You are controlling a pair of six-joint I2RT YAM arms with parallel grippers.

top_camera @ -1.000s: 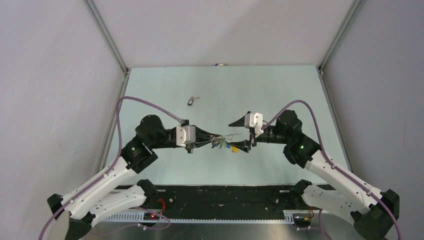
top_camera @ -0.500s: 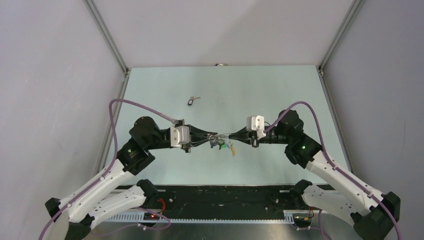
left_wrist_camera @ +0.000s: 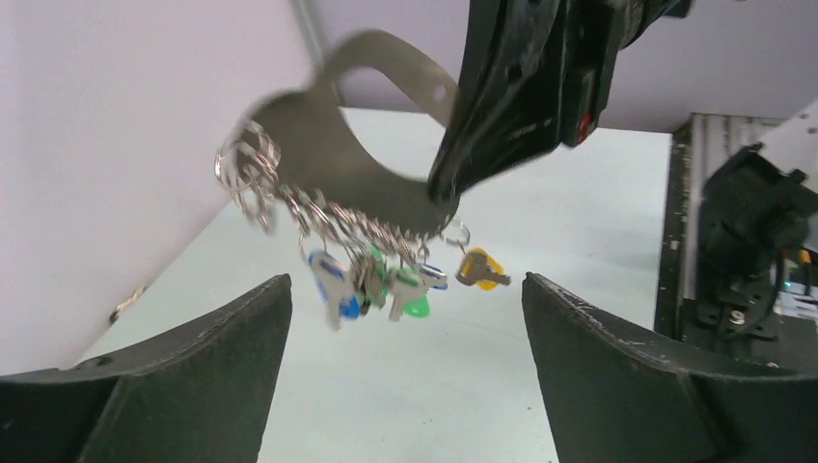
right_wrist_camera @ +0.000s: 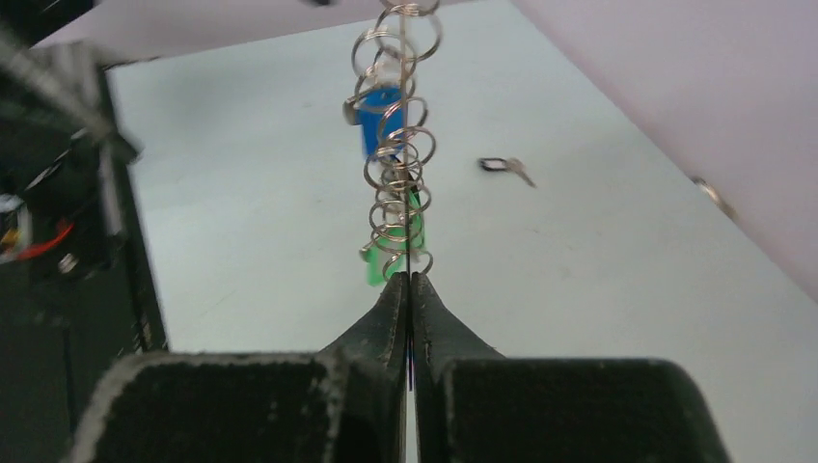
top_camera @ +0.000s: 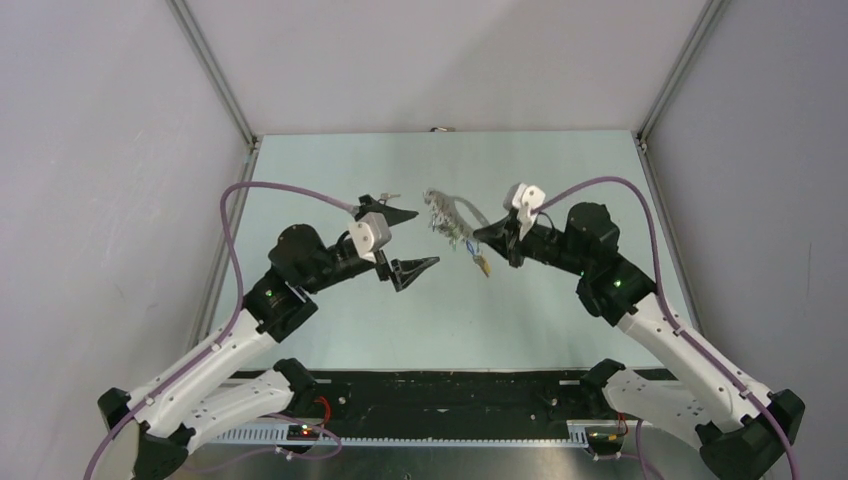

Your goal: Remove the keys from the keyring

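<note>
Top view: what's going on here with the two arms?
The right gripper is shut on the keyring, holding it above the table with the keys dangling from small rings. The left gripper is open, apart from it, holding nothing. One black-headed key lies loose on the table.

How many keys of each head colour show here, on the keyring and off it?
Blue keys on the keyring: 2
Green key on it: 1 clear; blur may hide another
Yellow key on it: 1
Black key, loose on the table: 1
Total: 5 clearly seen
</note>
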